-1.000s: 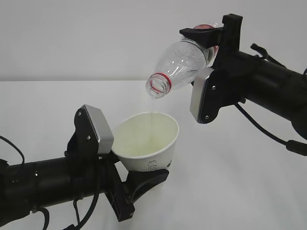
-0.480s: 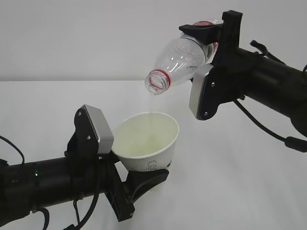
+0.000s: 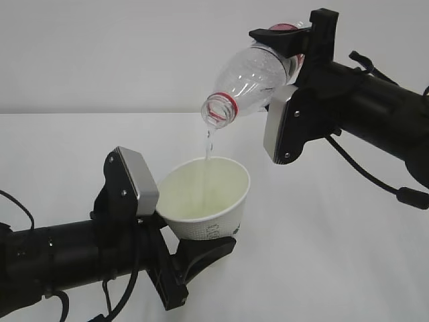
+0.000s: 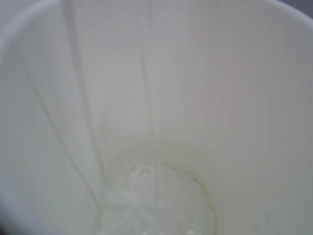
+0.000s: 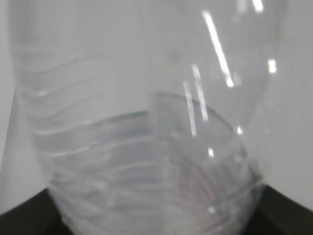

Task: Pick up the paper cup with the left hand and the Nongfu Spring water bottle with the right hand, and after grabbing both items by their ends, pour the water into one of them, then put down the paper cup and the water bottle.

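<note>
above the table point(image 3: 348, 221), the pour is the step in hand. the right hand point(image 3: 295, 74) holds the bottle point(image 3: 251, 74) tipped with its mouth down and to the left, and a thin stream of water point(image 3: 208, 151) falls from the mouth into the cup point(image 3: 208, 198). the left hand point(image 3: 171, 235) holds the cup upright below, a little lower and to the left of the bottle.

the right jaws are clamped on the rear end of the bottle, one finger over it and one under it; the neck sticks out free. the left jaws are clamped on the lower part of the cup, so the rim and the open mouth stay clear. in the left wrist view a little water lies at the bottom of the cup point(image 4: 156, 200). in the right wrist view the ribbed bottle point(image 5: 146, 147) fills the picture.

i judge the next move is to turn the bottle back upright when the stream ends, keeping the cup level, and then to lower both to the table and let go.
</note>
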`<action>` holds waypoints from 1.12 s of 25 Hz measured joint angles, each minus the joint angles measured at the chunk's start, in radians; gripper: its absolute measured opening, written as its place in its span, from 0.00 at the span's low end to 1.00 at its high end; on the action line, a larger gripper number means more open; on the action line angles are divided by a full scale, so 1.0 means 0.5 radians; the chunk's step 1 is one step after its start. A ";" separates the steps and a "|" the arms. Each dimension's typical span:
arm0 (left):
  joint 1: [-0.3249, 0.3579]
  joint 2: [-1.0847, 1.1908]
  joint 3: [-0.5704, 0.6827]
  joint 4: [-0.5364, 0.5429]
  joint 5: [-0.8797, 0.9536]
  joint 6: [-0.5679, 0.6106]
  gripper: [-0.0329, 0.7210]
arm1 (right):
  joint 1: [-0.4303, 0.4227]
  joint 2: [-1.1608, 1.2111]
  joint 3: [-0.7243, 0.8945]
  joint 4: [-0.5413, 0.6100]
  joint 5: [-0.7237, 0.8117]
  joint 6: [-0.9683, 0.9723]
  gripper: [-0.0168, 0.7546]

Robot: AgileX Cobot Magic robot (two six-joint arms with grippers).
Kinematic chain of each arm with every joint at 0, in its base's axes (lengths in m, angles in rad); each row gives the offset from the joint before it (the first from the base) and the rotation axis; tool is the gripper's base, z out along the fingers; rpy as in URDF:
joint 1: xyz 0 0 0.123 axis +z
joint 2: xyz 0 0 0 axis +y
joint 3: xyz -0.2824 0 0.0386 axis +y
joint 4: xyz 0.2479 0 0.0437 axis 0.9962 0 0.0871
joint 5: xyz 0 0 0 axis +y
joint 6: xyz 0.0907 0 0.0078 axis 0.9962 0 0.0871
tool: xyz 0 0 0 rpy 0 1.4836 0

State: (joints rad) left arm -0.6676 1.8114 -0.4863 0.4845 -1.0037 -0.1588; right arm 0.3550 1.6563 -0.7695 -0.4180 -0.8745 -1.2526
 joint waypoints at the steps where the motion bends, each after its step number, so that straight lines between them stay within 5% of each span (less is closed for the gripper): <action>1: 0.000 0.000 0.000 0.000 0.000 0.000 0.70 | 0.000 0.000 0.000 0.000 0.000 0.000 0.69; 28: 0.000 0.000 0.000 0.000 0.003 0.000 0.70 | 0.000 0.000 -0.009 -0.003 0.066 0.000 0.69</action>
State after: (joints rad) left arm -0.6676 1.8114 -0.4863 0.4845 -1.0021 -0.1588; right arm 0.3550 1.6563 -0.7738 -0.4196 -0.8415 -1.2526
